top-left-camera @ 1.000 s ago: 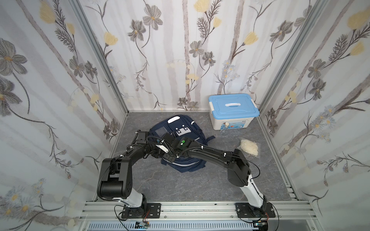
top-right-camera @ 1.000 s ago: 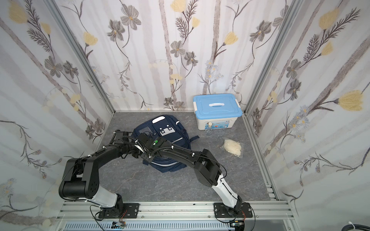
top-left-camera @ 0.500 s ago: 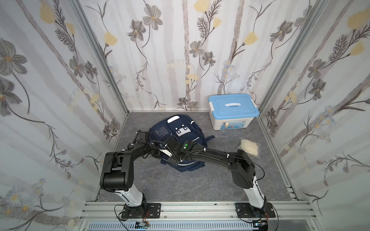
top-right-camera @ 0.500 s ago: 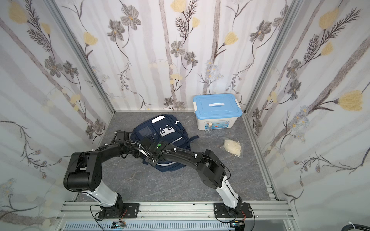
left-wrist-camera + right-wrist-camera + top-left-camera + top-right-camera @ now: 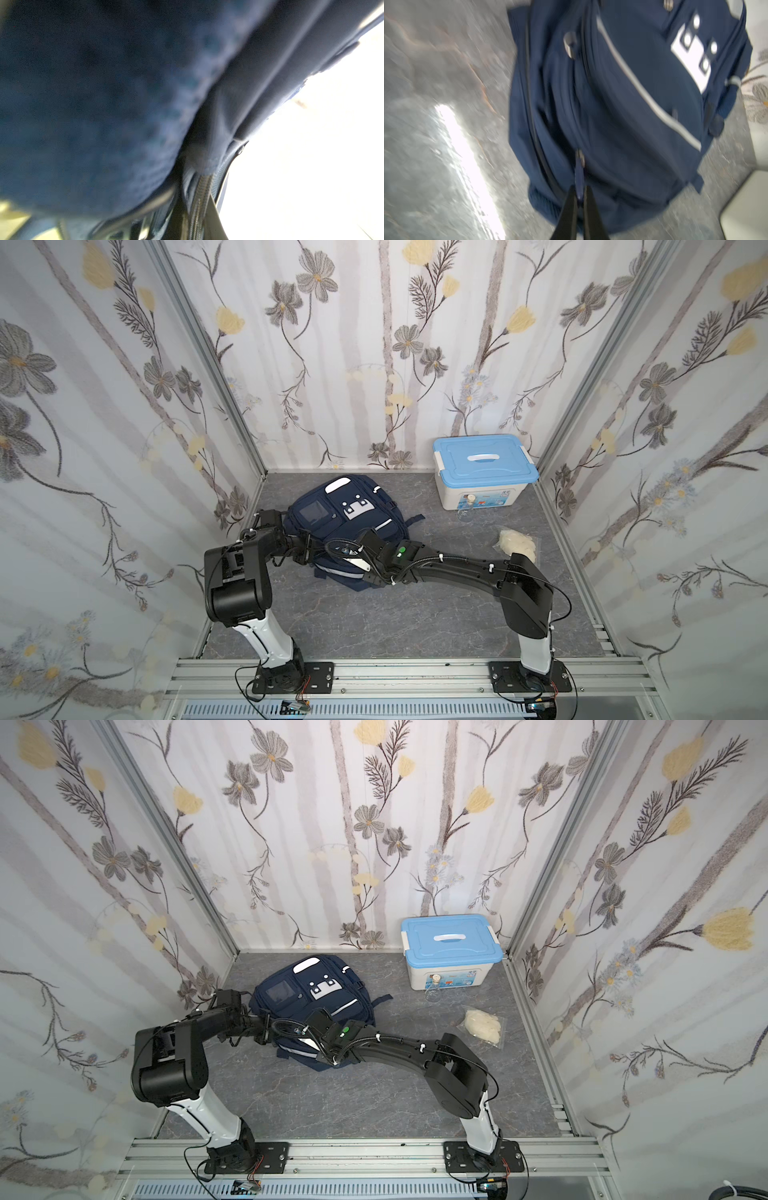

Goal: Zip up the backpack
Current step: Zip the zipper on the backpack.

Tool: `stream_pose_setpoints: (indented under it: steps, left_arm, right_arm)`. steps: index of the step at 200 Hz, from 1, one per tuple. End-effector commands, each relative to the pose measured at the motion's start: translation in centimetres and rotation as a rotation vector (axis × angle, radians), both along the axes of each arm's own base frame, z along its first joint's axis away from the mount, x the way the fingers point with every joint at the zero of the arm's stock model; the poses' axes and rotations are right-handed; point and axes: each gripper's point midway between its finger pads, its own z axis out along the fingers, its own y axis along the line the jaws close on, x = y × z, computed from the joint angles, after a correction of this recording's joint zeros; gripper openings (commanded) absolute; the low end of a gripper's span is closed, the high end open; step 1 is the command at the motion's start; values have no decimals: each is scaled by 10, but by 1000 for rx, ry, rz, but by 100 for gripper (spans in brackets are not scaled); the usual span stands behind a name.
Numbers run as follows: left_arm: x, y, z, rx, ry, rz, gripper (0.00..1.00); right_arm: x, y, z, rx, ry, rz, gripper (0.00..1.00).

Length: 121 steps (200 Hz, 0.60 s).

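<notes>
The navy backpack (image 5: 353, 514) (image 5: 316, 990) lies flat on the grey floor, its white patch facing up. Both grippers meet at its near left side. My right gripper (image 5: 579, 190) (image 5: 332, 549) is shut on the blue zipper pull (image 5: 579, 172), which runs up to the slider on the backpack (image 5: 633, 104). My left gripper (image 5: 309, 553) (image 5: 268, 1029) is pressed into the side, shut on the fabric edge beside the zipper teeth (image 5: 199, 197). Blurred navy cloth (image 5: 104, 104) fills the left wrist view and hides most of the jaws.
A white box with a blue lid (image 5: 484, 470) stands at the back right, with a small clear bottle (image 5: 467, 510) in front of it. A clear bag of white stuff (image 5: 517, 545) lies right of the backpack. Flowered walls enclose three sides.
The left jaws have closed on the backpack's side. The left arm's elbow has come forward and the right arm has drawn back toward the right, still holding the zipper pull.
</notes>
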Motion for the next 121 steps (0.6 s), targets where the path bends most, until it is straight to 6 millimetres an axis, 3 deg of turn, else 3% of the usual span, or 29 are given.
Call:
stream_pose_setpoints:
  steps: [1,20,57,86,121]
  left_arm:
    - [-3,20,-9,78,43,17,0]
    - [-1,22,-6,74,39,6,0]
    - [1,18,1,80,19,-10,0]
    - [-2,16,-4,66,30,-26,0]
    - [-3,19,-4,56,26,-38,0]
  right_arm:
    - [19,-50,-3,-166,-83,-77,0]
    - [32,-65,-2,-160,-89,-127,0]
    - [42,-63,4,-82,-66,-213,0]
    - [45,-68,-4,-43,-7,-249,0]
    - [64,-101,-18,-105,-15,-315,0]
